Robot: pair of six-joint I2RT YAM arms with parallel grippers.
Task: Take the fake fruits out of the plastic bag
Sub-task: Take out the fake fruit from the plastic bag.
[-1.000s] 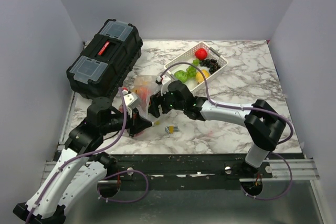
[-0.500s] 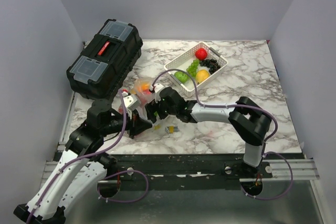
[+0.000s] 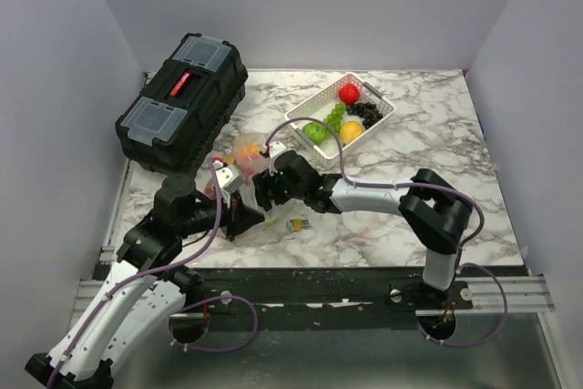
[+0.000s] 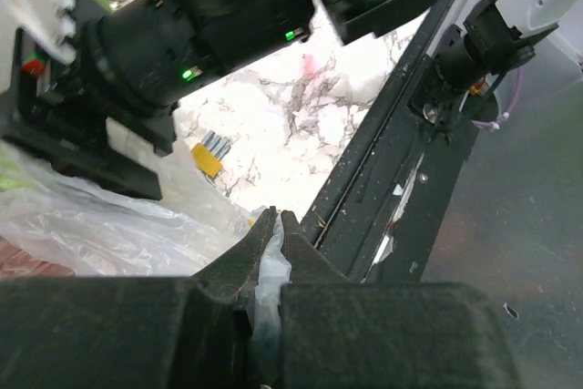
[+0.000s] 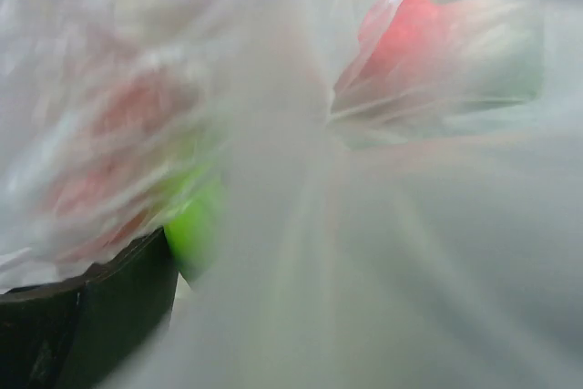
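The clear plastic bag (image 3: 244,159) lies crumpled on the marble table between the two arms, with orange and red fake fruits (image 3: 247,148) showing through it. My left gripper (image 3: 248,219) is shut on the bag's near edge; in the left wrist view a fold of film (image 4: 271,257) is pinched between the fingers (image 4: 239,266). My right gripper (image 3: 261,190) is pushed into the bag. Its wrist view is filled with blurred film, with a red fruit (image 5: 401,29) and a green fruit (image 5: 196,225) behind it. Only one dark finger (image 5: 82,316) shows, so its opening is unclear.
A white slotted basket (image 3: 383,102) at the back holds a red fruit (image 3: 349,93), green and yellow fruits and dark grapes. A black toolbox (image 3: 182,97) stands at the back left. A small yellow object (image 3: 296,224) lies near the front edge.
The right gripper has lowered into the bag. It is still moving. The left gripper stays shut on the bag.
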